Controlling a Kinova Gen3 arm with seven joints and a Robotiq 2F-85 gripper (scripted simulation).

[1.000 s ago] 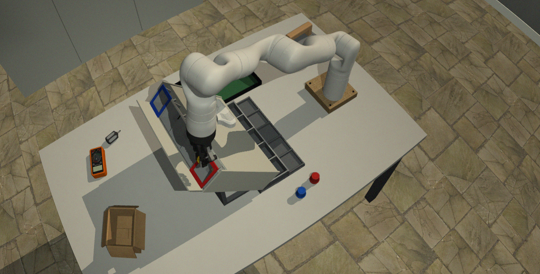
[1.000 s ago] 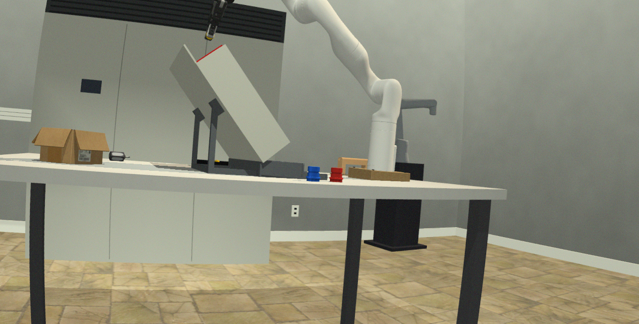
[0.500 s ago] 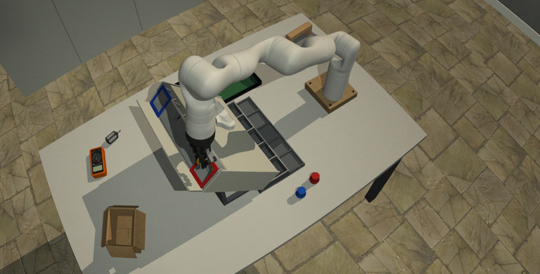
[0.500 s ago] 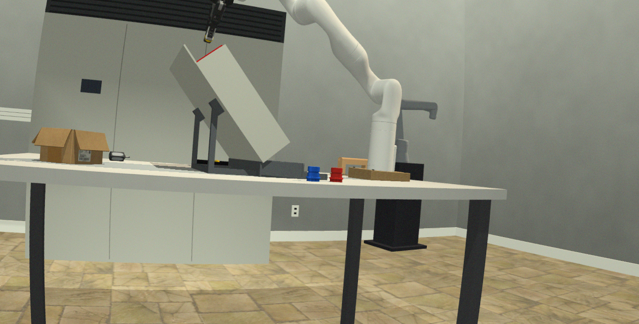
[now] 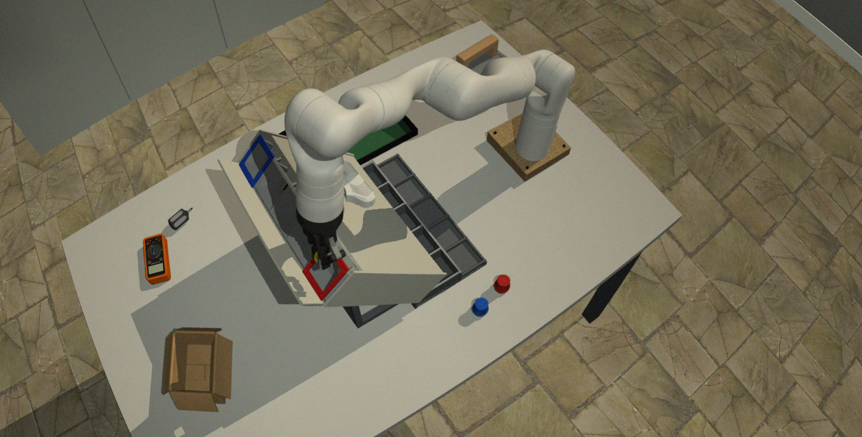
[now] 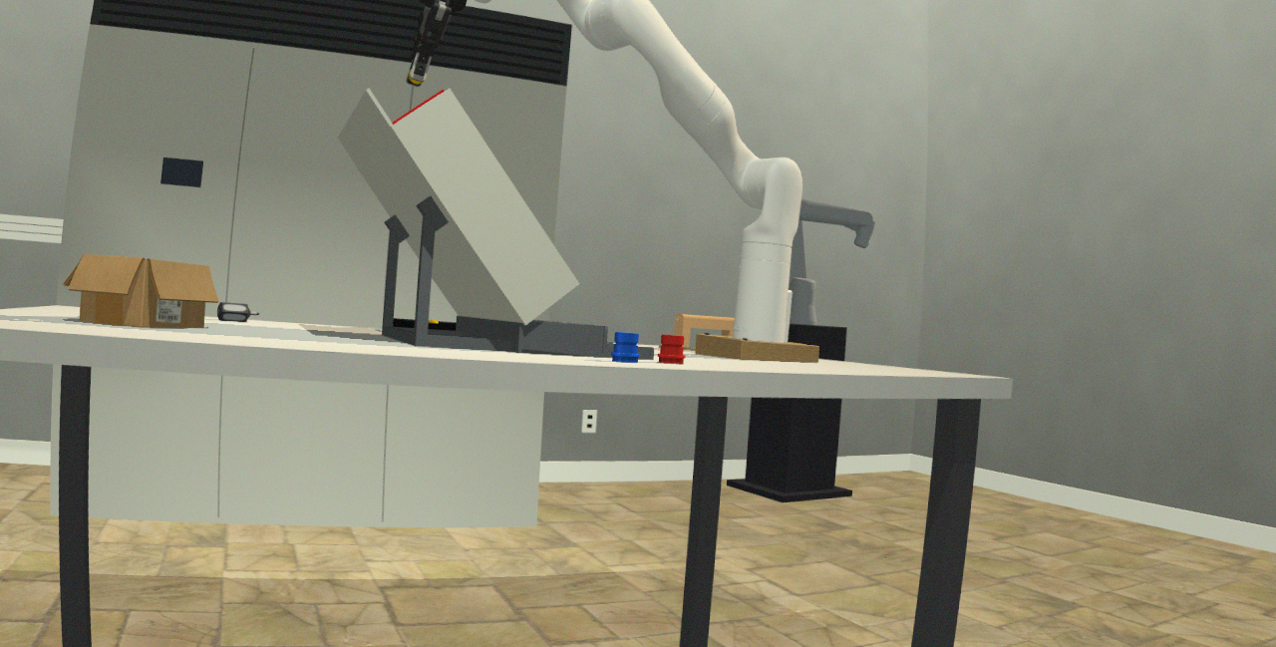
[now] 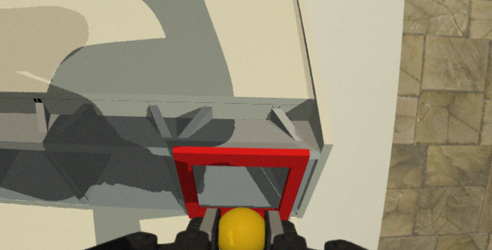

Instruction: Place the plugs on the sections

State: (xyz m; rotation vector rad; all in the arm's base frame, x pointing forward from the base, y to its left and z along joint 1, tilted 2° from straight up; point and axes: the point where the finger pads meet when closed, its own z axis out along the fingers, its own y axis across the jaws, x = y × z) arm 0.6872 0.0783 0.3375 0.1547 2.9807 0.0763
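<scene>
My gripper (image 5: 322, 258) (image 6: 416, 79) (image 7: 241, 228) is shut on a yellow marble (image 7: 241, 228), above the red-banded funnel (image 7: 241, 157) (image 5: 309, 284) (image 6: 417, 107). In the wrist view the marble is at the near edge of the red band. The blue-banded funnel (image 5: 246, 172) is at the board's other end. The red plug (image 5: 502, 283) (image 6: 671, 348) and the blue plug (image 5: 480, 306) (image 6: 625, 347) stand upright on the table beside the sectioned tray (image 5: 482, 262). The cover (image 5: 391, 265) hides the pipes. The cover and arm hide part of the tray's sections.
The green marble tray (image 5: 385, 137) lies behind the cover, partly hidden by the arm. A cardboard box (image 5: 223, 367), an orange multimeter (image 5: 156, 258) and a small dark tool (image 5: 178, 219) lie on the table (image 5: 421, 367). A wooden handle block (image 5: 477, 50) stands at the far edge.
</scene>
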